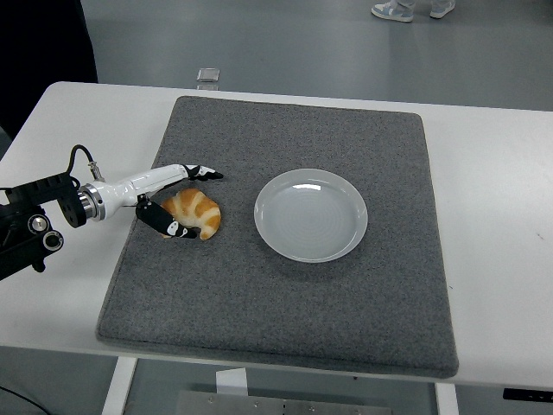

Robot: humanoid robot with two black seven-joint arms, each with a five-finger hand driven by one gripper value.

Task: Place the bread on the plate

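on the grey mat (285, 294) that covers most of the white table (505, 216), the bread (197, 212), a golden croissant, lies on the mat's left part, well apart from the empty white plate (311, 214) to its right. the left hand (168, 197) reaches in from the left edge with its fingers spread, the thumb (166, 224) against the croissant's near side and the other fingers (200, 173) stretched along its far side, bracketing it but not closed around it. beyond the table's far edge a person's shoes (404, 9) show on the floor.
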